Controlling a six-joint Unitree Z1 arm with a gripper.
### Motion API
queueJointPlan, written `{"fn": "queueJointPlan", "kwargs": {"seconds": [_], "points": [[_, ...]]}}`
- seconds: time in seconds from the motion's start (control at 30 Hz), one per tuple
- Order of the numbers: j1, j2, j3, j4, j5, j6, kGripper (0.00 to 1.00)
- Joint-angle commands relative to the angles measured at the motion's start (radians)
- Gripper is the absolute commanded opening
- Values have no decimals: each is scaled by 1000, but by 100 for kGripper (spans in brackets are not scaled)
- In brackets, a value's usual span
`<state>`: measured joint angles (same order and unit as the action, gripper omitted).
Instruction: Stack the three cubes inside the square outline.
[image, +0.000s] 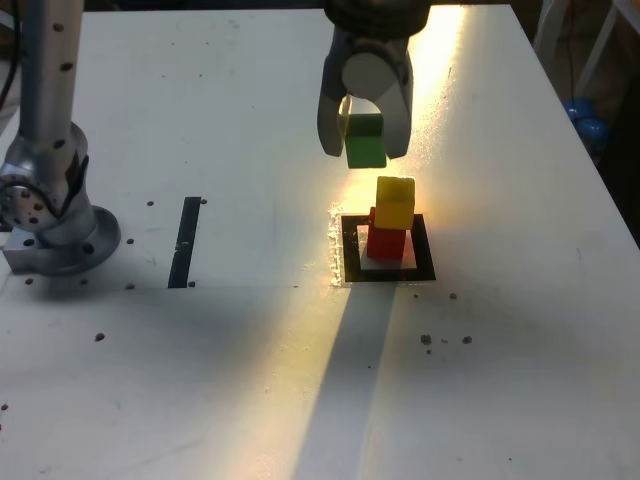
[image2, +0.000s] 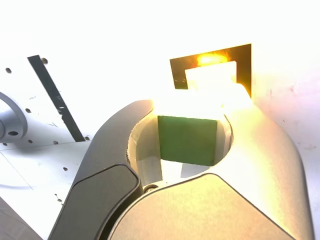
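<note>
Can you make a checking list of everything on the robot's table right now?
Surface: white table, small dark specks, bright light streak.
Job's things: yellow cube on red cube inside square outline; green cube held above them.
Clutter: black tape strip.
Grippers: gripper shut on green cube.
Cables: black cable along the robot arm.
Surroundings: arm base at the exterior view's left; blue object beyond the table.
</note>
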<state>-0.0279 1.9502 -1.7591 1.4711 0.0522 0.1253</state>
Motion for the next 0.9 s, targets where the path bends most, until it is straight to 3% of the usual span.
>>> {"fn": "queueJointPlan", "kwargs": {"seconds": [0.0, 0.53, 0.57, 0.77, 0.87], "points": [[-15, 19, -26, 7, -2, -5, 33], [-48, 81, -79, 2, -6, -15, 36], [-49, 81, -79, 1, -6, -14, 41], [-49, 79, -68, -5, -13, -10, 96], [-50, 77, -64, -8, -16, -9, 100]]}}
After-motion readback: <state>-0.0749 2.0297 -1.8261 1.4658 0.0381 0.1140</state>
